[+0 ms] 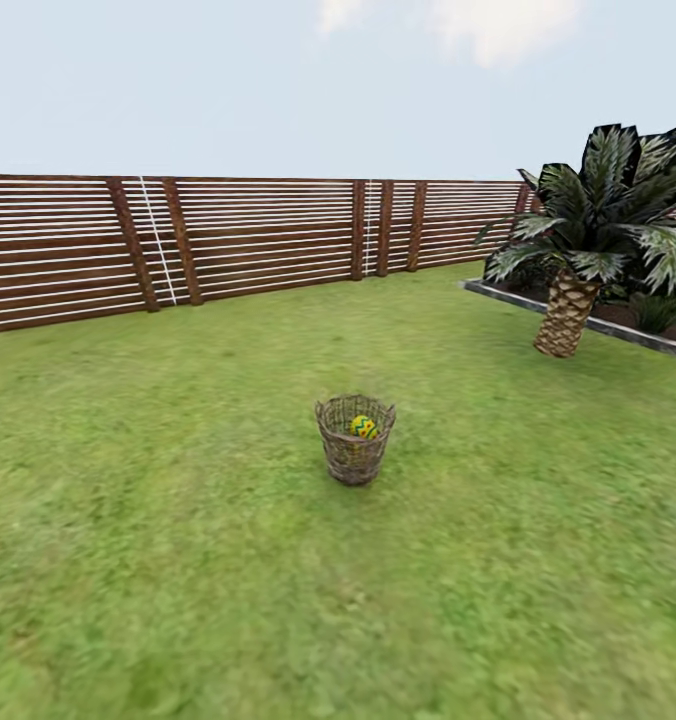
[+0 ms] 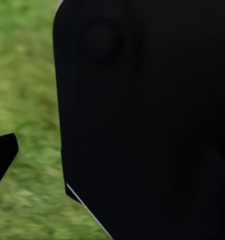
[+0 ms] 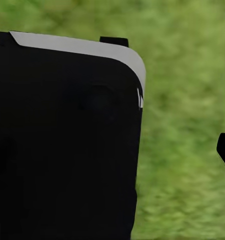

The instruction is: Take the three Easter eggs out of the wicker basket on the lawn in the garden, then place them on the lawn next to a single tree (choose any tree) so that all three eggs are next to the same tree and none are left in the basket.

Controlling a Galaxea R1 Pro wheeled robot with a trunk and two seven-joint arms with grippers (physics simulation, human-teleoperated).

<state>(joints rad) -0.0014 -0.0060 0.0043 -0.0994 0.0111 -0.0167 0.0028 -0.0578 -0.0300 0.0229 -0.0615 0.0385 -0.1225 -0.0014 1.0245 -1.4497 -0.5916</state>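
Head view, wicker basket (image 1: 355, 452) upright on lawn (image 1: 178, 560), one Easter egg (image 1: 364, 427) inside; pincer states indiscernible

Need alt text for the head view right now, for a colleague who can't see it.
A wicker basket stands upright on the lawn, one Easter egg visible inside. A slatted wooden fence runs behind; a palm stands at right.

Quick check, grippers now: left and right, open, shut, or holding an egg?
Left gripper: cannot be told; its wrist view is mostly blocked by a dark robot part.
Right gripper: cannot be told, same reason.
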